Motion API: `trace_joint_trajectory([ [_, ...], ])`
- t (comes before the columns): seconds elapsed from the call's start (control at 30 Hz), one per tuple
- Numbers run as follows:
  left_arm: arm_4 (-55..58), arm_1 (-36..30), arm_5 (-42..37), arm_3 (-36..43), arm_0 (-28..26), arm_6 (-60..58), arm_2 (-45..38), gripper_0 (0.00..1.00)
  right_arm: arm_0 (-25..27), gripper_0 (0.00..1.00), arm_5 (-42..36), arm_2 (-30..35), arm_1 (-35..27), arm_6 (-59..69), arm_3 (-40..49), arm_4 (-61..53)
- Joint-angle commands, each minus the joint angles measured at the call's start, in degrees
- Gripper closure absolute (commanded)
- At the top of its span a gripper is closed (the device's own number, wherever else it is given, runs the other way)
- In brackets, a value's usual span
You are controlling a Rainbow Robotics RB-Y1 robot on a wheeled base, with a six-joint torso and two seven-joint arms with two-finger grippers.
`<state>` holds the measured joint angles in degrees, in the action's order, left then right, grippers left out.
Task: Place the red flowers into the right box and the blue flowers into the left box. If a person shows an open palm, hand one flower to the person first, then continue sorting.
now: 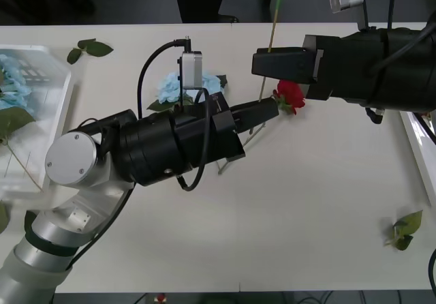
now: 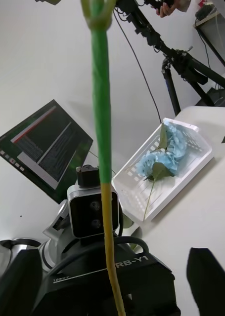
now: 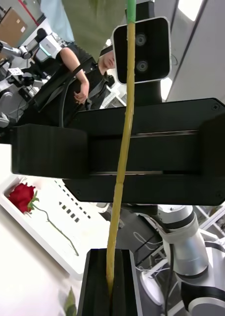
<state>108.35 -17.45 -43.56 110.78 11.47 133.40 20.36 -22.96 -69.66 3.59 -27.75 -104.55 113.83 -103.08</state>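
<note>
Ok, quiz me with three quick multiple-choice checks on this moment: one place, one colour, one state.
1. The loose blue flower outside the boxes lies:
A in a vase; B on the table behind the left arm; C at the near edge.
2. The flower lying in the right box is:
A red; B blue; C yellow.
3. The left gripper is:
A open; B shut on a stem; C parked off to the side.

Answers: B, its bloom shows just past the arm; A, a red rose lies there; B, its fingers pinch the stem.
</note>
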Motion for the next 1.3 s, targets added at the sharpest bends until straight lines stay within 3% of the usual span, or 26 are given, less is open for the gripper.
trace_joint_trajectory([
  [0.03,-1.38,-1.98,0.32,1.99,1.45,-2.44,-1.47,1.0,-0.95,0.0,0.05,0.19,-1.34,-1.71,1.04,-0.72],
  [0.43,-14.57,-7.69,-15.59,2.07,3.56,-27.75,-21.68,1.0,-0.95,0.0,0.05,0.19,-1.34,-1.71,1.04,-0.72],
  [0.6,-23.09,-10.5,-22.1,2.07,3.56,-35.75,-33.72,1.0,0.72,0.0,3.65,0.28,-5.91,-1.27,0.42,-1.6],
  [0.9,-47.35,-14.11,-33.52,1.99,3.48,-39.62,-49.81,1.0,1.16,0.0,4.79,-3.06,-12.68,18.59,0.34,13.87],
  [1.13,-60.27,-17.36,-30.27,1.99,-4.26,-39.97,-55.43,1.0,0.55,0.0,4.44,-8.51,-15.85,39.51,0.34,28.2],
  [1.3,-65.19,-18.59,-25.35,1.64,-11.03,-40.41,-58.24,1.0,-2.79,0.0,-3.29,-12.29,-15.41,56.29,0.34,39.97],
])
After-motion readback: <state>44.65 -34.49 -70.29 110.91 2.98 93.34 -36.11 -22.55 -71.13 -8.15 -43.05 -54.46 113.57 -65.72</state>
